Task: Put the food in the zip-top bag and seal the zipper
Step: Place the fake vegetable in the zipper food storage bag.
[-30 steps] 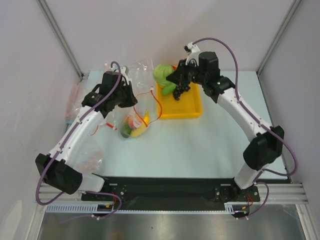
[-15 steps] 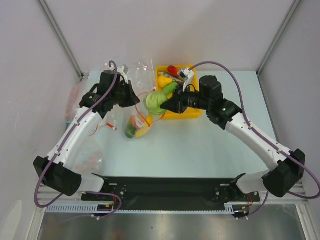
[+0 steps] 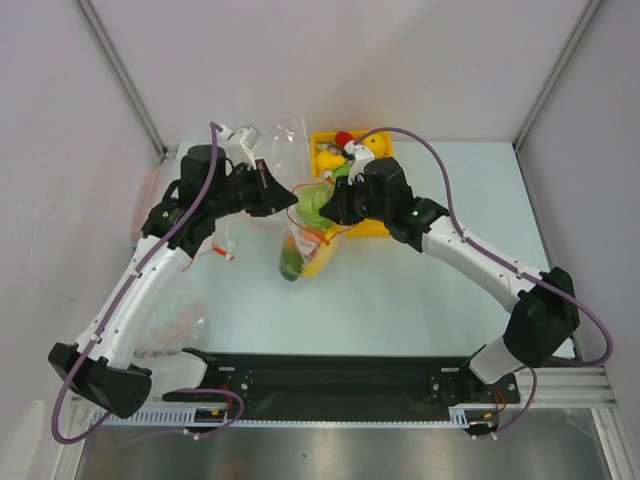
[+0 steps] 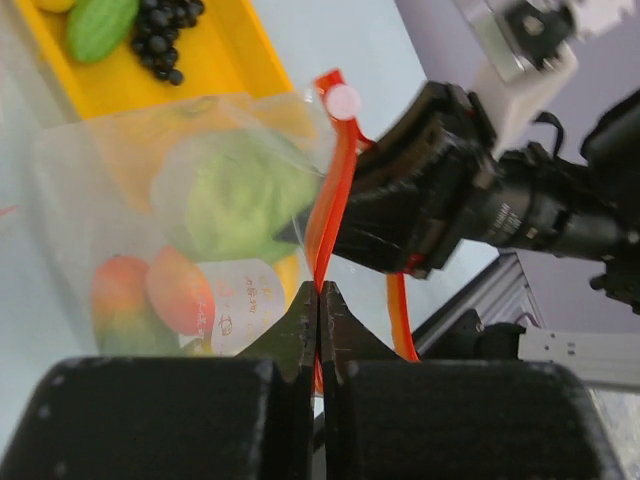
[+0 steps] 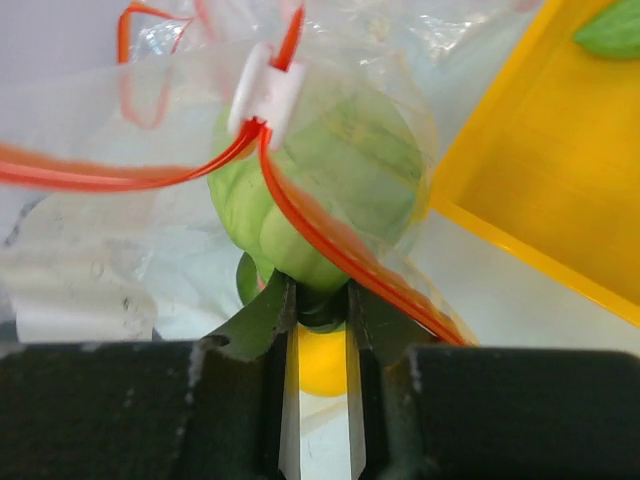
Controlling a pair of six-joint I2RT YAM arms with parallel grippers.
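My left gripper (image 3: 276, 191) (image 4: 319, 290) is shut on the red zipper (image 4: 335, 190) of the clear zip-top bag (image 3: 303, 248) and holds the mouth up. My right gripper (image 3: 332, 206) (image 5: 320, 300) is shut on the stem of the round green fruit (image 3: 313, 201) (image 5: 320, 180), which sits at the bag's mouth between the red strips. The white slider (image 5: 268, 92) rides on the zipper above it. The peach (image 4: 180, 290), the mango (image 4: 115, 300) and the banana (image 3: 322, 258) lie inside the bag. The black grapes (image 4: 165, 40) lie in the yellow tray (image 4: 235, 70).
The yellow tray (image 3: 378, 228) stands behind the bag and also holds a green piece (image 4: 100, 25) and a red piece (image 3: 344, 137). Crumpled clear plastic (image 3: 285, 135) lies at the back. Other clear pouches (image 3: 170, 320) lie along the left side.
My right gripper has carried the green fruit from over the tray towards the front, to the bag's mouth. My left gripper has moved right and lifted the zipper edge, dragging the bag right.
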